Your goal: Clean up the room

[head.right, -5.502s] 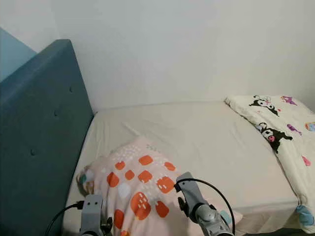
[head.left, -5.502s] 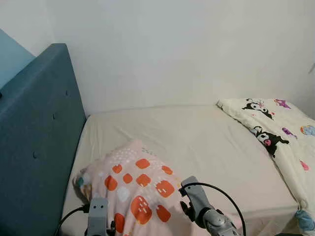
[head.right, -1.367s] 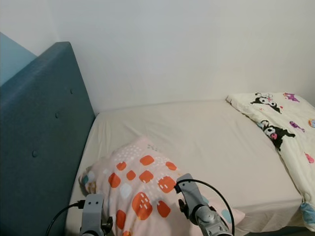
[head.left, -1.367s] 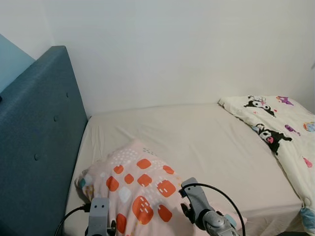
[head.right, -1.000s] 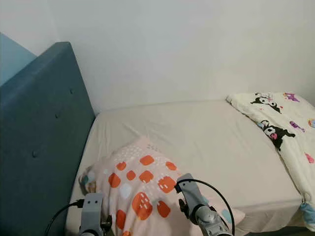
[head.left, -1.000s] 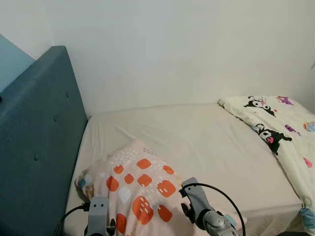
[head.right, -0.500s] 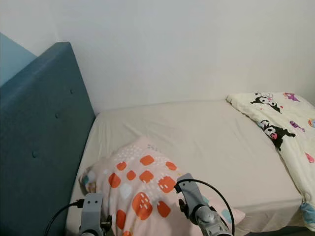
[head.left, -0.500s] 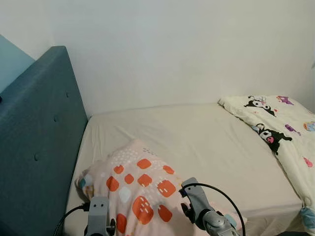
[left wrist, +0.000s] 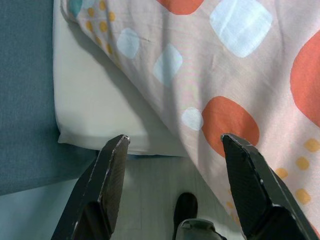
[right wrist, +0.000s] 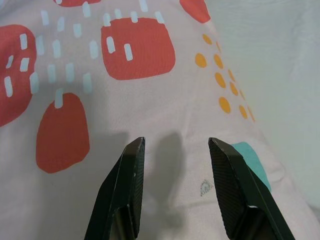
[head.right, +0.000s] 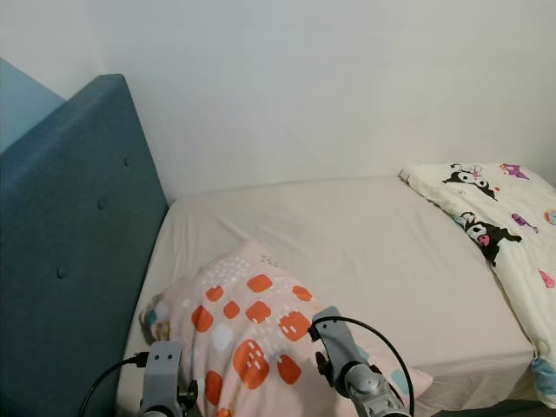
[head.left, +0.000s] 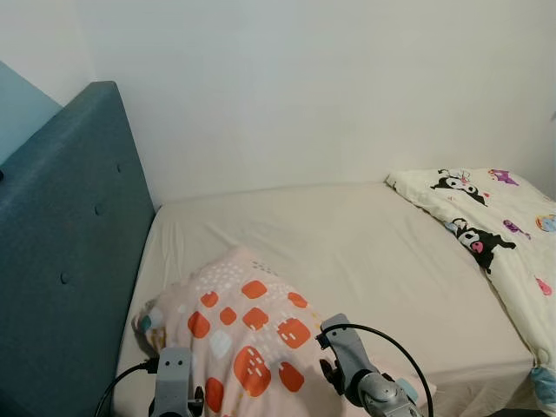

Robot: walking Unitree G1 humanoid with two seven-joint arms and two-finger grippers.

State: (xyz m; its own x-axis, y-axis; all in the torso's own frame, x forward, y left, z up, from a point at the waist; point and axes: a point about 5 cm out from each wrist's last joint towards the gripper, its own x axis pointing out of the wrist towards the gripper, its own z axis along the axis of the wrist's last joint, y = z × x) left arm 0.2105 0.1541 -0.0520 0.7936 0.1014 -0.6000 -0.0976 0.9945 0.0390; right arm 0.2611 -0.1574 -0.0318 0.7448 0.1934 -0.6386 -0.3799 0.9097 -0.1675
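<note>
Step in hand, judged from the layout: take hold of the pink patterned pillow (head.left: 239,334) and set it square against the blue headboard (head.left: 65,261). Lower both grippers evenly, close on loose fabric near the near edge rather than pressing into the filling, lift only enough to clear the cream sheet (head.left: 347,252), then slide toward the headboard so the long side lies parallel to it. Avoid dragging the sheet into folds; avoid catching the black cable looped over the right wrist. Left gripper (left wrist: 172,145): fingers spread wide, gripping nothing, poised over the pillow's corner where the pink cloth overhangs the mattress edge (left wrist: 95,125), grey floor visible beyond and below. Right gripper (right wrist: 175,150): fingers likewise spread, gripping nothing, hovering just above the pillow cover with twin shadows cast on the cloth between an orange patch and a teal one; contact not apparent. In the head views, pillow located lower left of centre, lying tilted across the near left corner of the bed, its far left corner near the headboard but not flush with it. Both wrists seen at the bottom edge of the frame, left wrist at the pillow's near left side, right wrist at its near right side, so the pillow sits directly ahead of and between them. Cartoon-print duvet (head.left: 491,234) bunched at the right edge of the frame, well apart from the pillow, probably the next item to spread.
</note>
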